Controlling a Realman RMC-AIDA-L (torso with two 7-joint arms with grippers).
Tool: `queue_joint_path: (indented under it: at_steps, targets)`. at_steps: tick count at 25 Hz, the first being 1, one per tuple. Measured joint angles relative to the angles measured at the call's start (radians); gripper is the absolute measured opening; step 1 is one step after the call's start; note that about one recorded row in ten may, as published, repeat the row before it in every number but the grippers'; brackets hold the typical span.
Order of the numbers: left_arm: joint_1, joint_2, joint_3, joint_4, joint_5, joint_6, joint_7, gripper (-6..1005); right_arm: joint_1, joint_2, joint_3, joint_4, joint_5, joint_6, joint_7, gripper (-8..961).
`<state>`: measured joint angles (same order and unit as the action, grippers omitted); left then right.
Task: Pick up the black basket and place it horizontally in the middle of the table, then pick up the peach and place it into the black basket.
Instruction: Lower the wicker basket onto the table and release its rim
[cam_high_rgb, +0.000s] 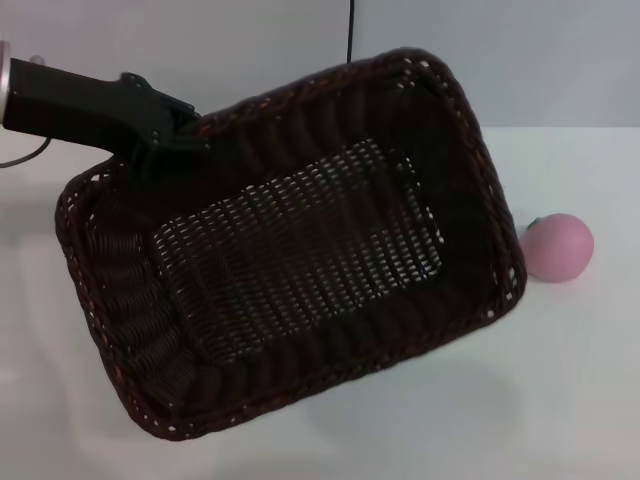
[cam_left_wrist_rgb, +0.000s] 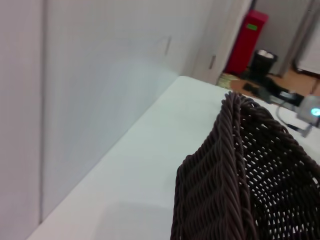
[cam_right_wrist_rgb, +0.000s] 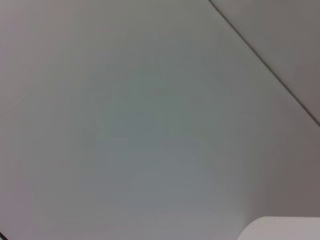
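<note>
**Basket aloft and askew, peach waiting at the right**

White tabletop (cam_high_rgb: 560, 400) fills the lower part of the head view, with a pale wall behind it. My left pincer (cam_high_rgb: 165, 140) comes in from the upper left of the frame and meets the black basket (cam_high_rgb: 290, 270) at its upper-left rim. Its fingertips are lost against the dark weave, so I cannot tell how far they are closed; I judge they grip the braided rim, since the basket looks tilted and lifted, its opening turned toward the camera.

What matters for the coming move is the basket's long axis: it runs on a diagonal, from the lower left of the frame up to the upper right, not level across the tabletop. I judge it needs turning before it is set down flat in the middle.

Just beside the basket's right-hand rim, at the right of the frame, sits the peach (cam_high_rgb: 557, 247), part of it hidden behind the rim. Whether the two touch I cannot say.

My left wrist view shows part of the basket and bare tabletop. My right pincer appears at the upper right of that view; its wrist view shows blank pale surface.
</note>
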<state>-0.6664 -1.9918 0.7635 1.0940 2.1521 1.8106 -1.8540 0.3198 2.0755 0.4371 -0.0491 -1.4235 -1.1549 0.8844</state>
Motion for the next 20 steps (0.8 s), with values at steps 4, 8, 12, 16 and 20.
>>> queue_joint_path:
  at_steps: [4,8,12,16,20]
  targets:
    - [-0.035,-0.002,0.016,0.0,-0.002,0.04,0.025,194,-0.001,0.001,0.0,0.0,0.0,0.011,0.0,718]
    - [-0.082,-0.015,0.043,0.0,0.002,0.056,0.048,194,-0.001,0.001,-0.001,0.011,0.0,0.025,0.001,718]
    - [-0.127,-0.027,0.098,0.0,0.009,0.033,0.082,194,-0.01,0.001,-0.013,0.017,-0.006,0.026,0.001,718]
    - [-0.151,-0.034,0.146,0.0,0.025,0.007,0.097,194,-0.018,0.003,-0.016,0.033,-0.007,0.026,-0.004,718]
    - [-0.223,-0.068,0.216,-0.028,0.142,-0.061,0.134,194,-0.018,0.003,-0.022,0.039,-0.01,0.026,-0.004,718]
